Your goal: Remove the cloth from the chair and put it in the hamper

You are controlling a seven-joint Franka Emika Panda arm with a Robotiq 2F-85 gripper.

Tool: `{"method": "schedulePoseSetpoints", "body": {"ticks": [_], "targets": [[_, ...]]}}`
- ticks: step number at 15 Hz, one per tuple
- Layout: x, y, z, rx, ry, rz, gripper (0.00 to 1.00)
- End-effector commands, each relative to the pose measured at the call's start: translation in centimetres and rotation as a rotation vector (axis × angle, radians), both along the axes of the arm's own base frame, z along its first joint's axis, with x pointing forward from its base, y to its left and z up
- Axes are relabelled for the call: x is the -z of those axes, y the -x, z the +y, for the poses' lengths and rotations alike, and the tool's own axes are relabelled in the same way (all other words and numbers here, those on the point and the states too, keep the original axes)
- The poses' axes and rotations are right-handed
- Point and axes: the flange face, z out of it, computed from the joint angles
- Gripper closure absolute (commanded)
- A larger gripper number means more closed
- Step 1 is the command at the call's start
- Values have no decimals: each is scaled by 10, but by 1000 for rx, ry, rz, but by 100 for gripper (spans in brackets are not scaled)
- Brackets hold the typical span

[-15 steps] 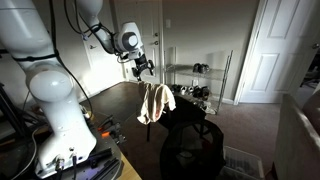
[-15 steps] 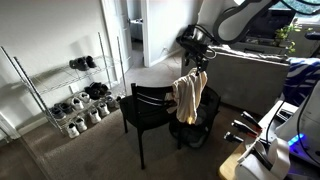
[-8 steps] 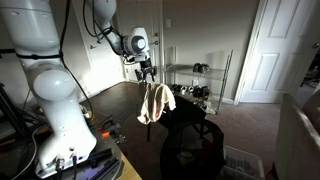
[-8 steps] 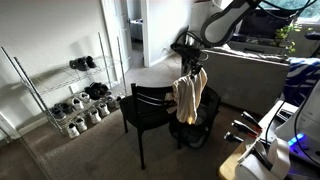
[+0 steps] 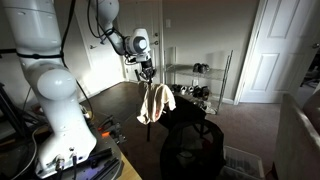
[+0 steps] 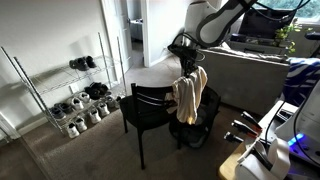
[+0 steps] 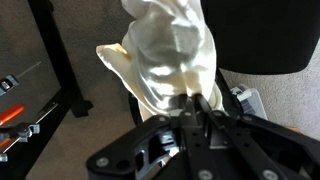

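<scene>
A cream cloth point(image 5: 155, 102) point(image 6: 188, 95) hangs over the back of a black chair point(image 6: 150, 105) point(image 5: 188, 112). In both exterior views my gripper point(image 5: 148, 75) point(image 6: 187, 68) points down onto the cloth's top edge. The wrist view shows the cloth point(image 7: 170, 50) bunched just ahead of the gripper point(image 7: 197, 100), whose black fingers are drawn together and pinch the fabric's upper fold. A dark round hamper point(image 5: 190, 152) point(image 6: 196, 132) stands on the floor beside the chair, right below the hanging cloth.
A wire shoe rack point(image 6: 75, 95) point(image 5: 200, 85) stands against the wall past the chair. A grey couch point(image 6: 250, 70) lies behind the arm. The robot's white base point(image 5: 55, 110) and cabling fill one side; a white door point(image 5: 270, 50) stands beyond.
The gripper has come down onto the top of the cloth and its fingers have closed from wide open to pinching the fabric. The cloth still hangs on the chair.
</scene>
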Motion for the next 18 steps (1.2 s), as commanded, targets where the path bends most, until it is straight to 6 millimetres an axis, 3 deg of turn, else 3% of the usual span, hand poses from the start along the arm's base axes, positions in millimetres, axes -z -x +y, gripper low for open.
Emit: {"method": "schedulePoseSetpoints", "body": {"ticks": [1, 4, 10, 16, 18], "targets": [[1, -2, 2, -13, 8, 12, 100], [-11, 6, -4, -1, -3, -14, 100], [-86, 53, -29, 35, -50, -232, 100], [-110, 73, -36, 69, -50, -300, 100], [-119, 75, -43, 158, -80, -357, 100]]}}
